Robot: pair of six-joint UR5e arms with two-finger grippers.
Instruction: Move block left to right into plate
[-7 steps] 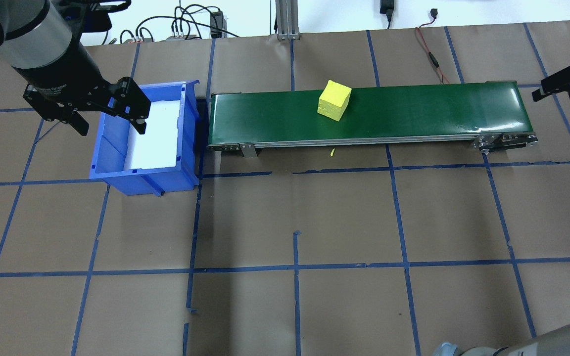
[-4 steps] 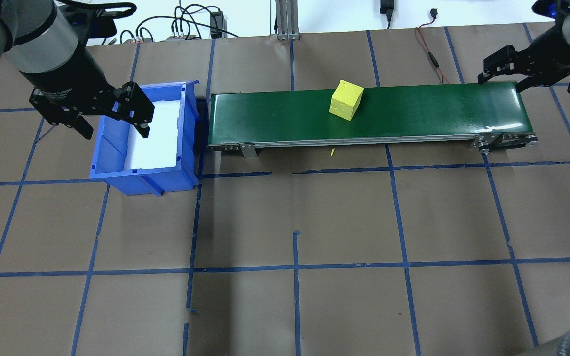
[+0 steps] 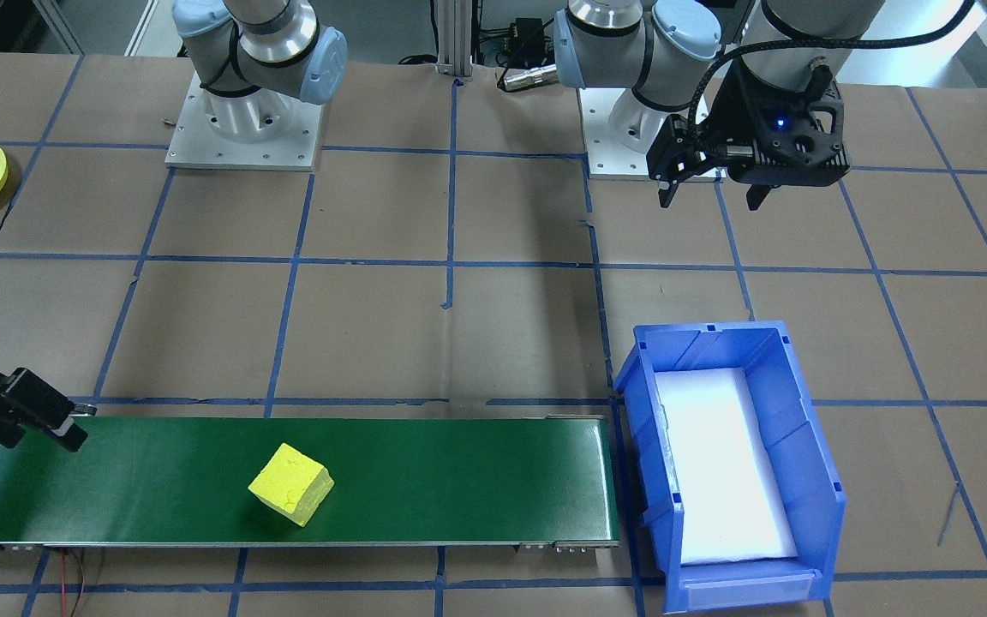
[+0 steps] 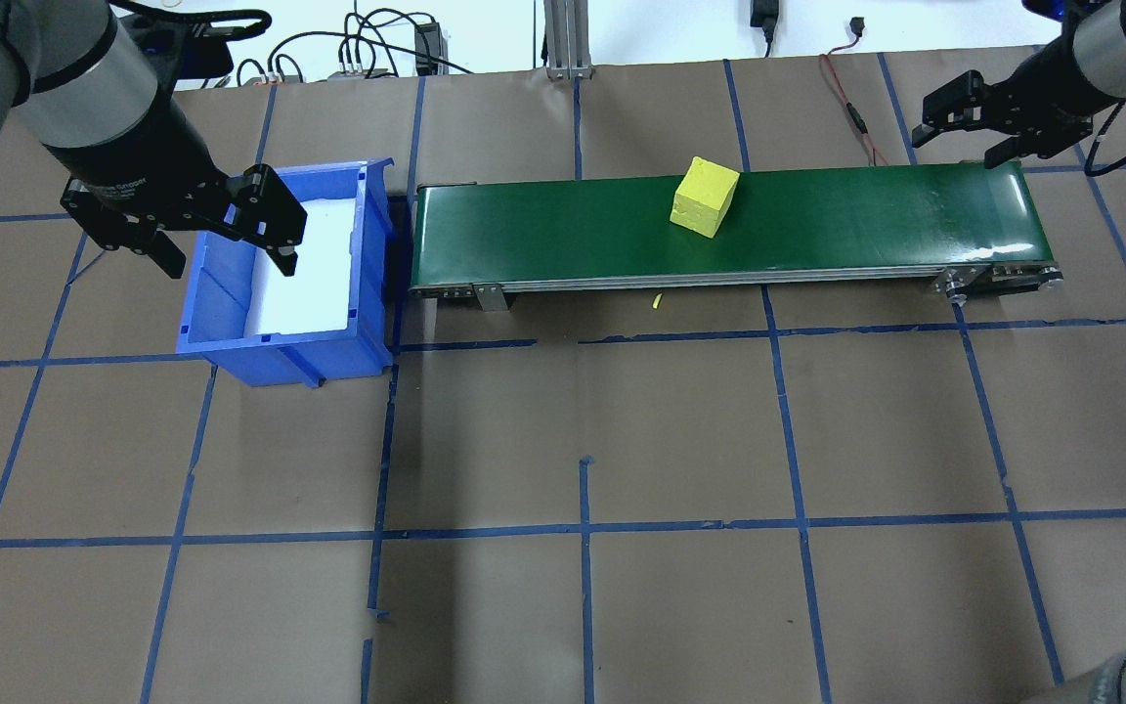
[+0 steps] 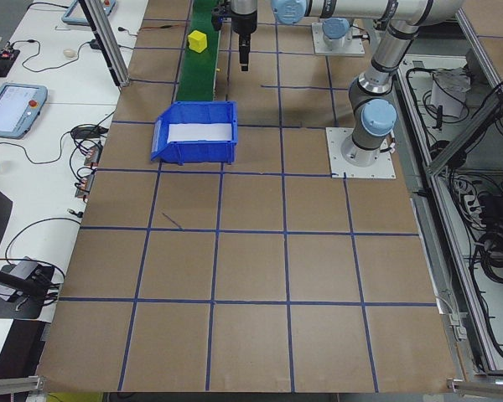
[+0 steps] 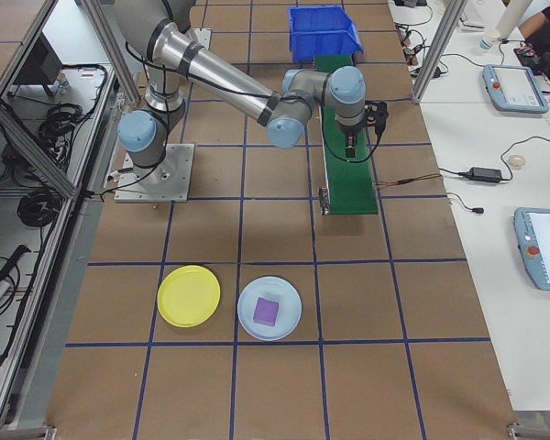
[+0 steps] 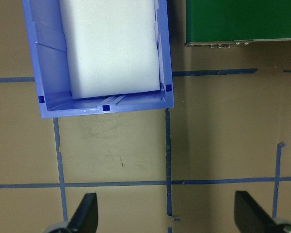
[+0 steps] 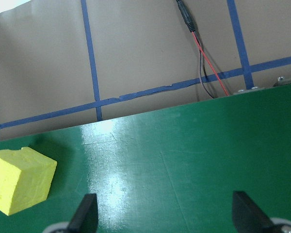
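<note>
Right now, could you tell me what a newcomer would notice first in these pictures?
A bright yellow block sits on the green conveyor belt, with the open right pincer hovering over the belt's far end. At the other end stands a blue bin, the open left pincer poised above the table beside it.

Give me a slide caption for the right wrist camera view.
Open right tool over glossy green conveyor belt, yellow foam block approaching.

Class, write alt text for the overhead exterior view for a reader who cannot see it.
A yellow block sits on a green conveyor belt. The open right hand hovers over the belt's right end; the open left hand hangs beside a blue bin.
</note>
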